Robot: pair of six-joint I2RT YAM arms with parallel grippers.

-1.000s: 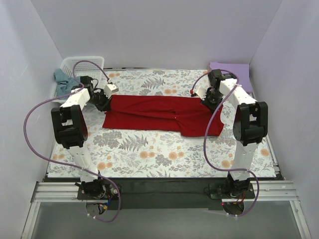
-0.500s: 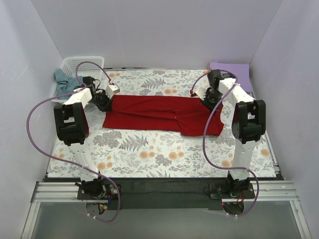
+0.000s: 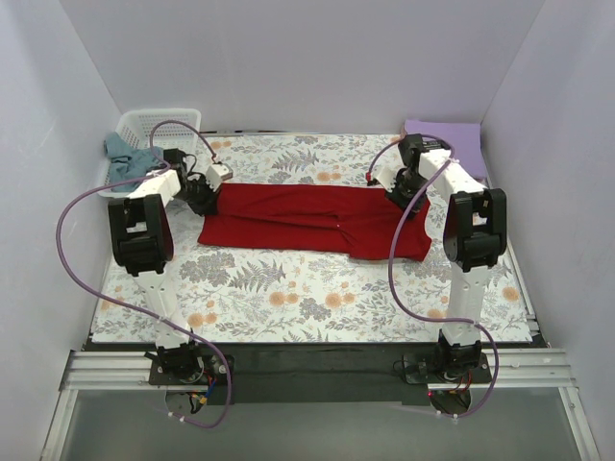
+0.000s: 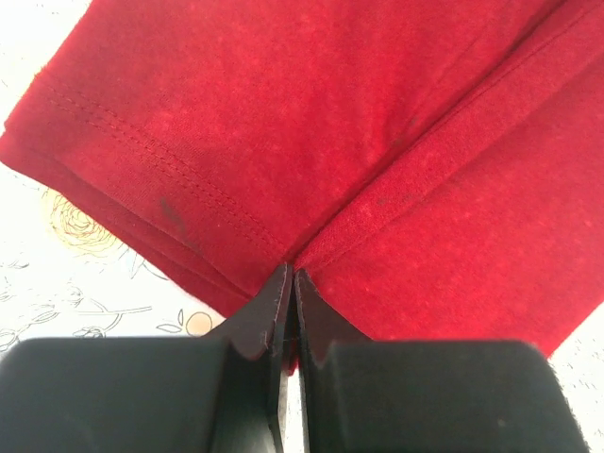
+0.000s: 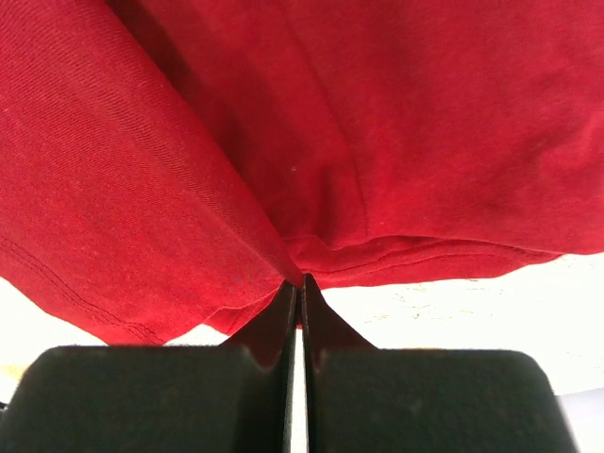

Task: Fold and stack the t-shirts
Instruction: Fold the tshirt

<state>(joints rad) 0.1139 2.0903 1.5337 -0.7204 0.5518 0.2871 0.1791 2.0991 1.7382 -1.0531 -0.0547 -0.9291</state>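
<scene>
Red t-shirt [image 3: 307, 223] is laid flat across the middle of the floral table cloth [image 3: 288, 298], spread from 9 to 3 o'clock. Its 9 o'clock end is pinched by the left gripper [image 4: 290, 276] and its 3 o'clock end by the right gripper [image 5: 294, 283], with the jaws pressed together on cloth (probably so both ends can be laid down to finish a fold). Further back, the blue-grey t-shirt [image 3: 123, 154] is draped at the white basket [image 3: 163, 120] at 11 o'clock. The lavender t-shirt [image 3: 444, 134] is parked at 1 o'clock.

The left arm [image 3: 140, 235] and right arm [image 3: 476, 230] are alike: white links joined by blocky black joint housings, set on black bases [image 3: 180, 365]. A thin purple cable [image 3: 59, 230] loops loosely along each arm. The left gripper [image 4: 288, 276] and right gripper [image 5: 295, 283] have matte black, wedge-shaped fingers [image 4: 257, 330] tapering to narrow tips.
</scene>
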